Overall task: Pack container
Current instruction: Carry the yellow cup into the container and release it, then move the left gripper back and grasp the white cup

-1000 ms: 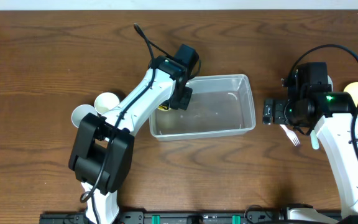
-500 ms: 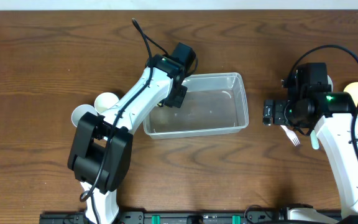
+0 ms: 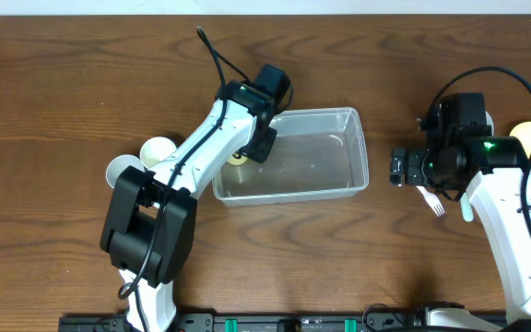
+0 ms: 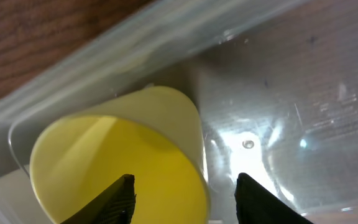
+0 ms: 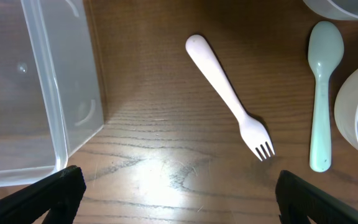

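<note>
A brown wooden table (image 3: pixel 63 92) carried the clear container (image 3: pixel 361 152). Over the container's left end hung the left gripper (image 4: pixel 184 186), its fingers spread apart on either side of one wall of a yellow cup (image 4: pixel 104 155) and not clamped on it. The cup sat in a corner of the container. Right of the container and clear of it, the right gripper (image 5: pixel 179 205) hovered with fingers wide apart above a white fork (image 5: pixel 227 102). A pale green spoon (image 5: pixel 324 93) lay farther right of the container.

No readable text, label, brand or number shows anywhere.
</note>
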Available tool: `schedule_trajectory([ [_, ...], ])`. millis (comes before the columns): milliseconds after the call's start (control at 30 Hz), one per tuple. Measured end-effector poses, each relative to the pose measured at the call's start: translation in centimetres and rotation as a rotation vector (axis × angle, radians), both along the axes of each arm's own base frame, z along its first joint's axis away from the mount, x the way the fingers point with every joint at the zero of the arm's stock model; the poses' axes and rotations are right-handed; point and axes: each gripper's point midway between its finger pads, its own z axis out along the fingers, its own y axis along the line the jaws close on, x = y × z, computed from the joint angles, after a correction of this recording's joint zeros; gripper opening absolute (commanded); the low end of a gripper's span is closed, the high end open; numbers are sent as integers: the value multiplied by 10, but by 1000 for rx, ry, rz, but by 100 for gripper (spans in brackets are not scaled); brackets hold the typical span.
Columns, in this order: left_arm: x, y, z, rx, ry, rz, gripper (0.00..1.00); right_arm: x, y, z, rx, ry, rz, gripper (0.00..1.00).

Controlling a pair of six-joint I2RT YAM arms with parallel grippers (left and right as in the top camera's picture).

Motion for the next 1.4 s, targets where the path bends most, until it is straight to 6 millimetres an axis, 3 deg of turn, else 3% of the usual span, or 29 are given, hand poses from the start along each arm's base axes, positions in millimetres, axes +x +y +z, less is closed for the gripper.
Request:
schedule_trajectory([
  [100,-8,4,5,15,27,0,54,0,0,0,0,0,0,99],
  [167,-8,6,22,17,12,1,54,0,0,0,0,0,0,99],
  [300,-1,14,92,-16,-141,16,58,0,0,0,0,0,0,99],
  [400,-4,36,154,-68,-280,74,59,0,0,0,0,0,0,99],
  [467,-7,62,179,-87,-333,163,59,0,0,0,0,0,0,99],
  [533,-8,89,187,-91,-344,257,60,0,0,0,0,0,0,99],
  [633,-2,118,171,-91,-298,376,61,0,0,0,0,0,0,99],
  [800,-1,141,106,-87,-103,497,61,0,0,0,0,1,0,99],
  [1267,-7,143,-10,-22,242,559,60,-2,0,-1,0,8,0,99],
  [1400,-10,142,-33,-6,302,564,41,-2,0,-1,0,8,0,99],
])
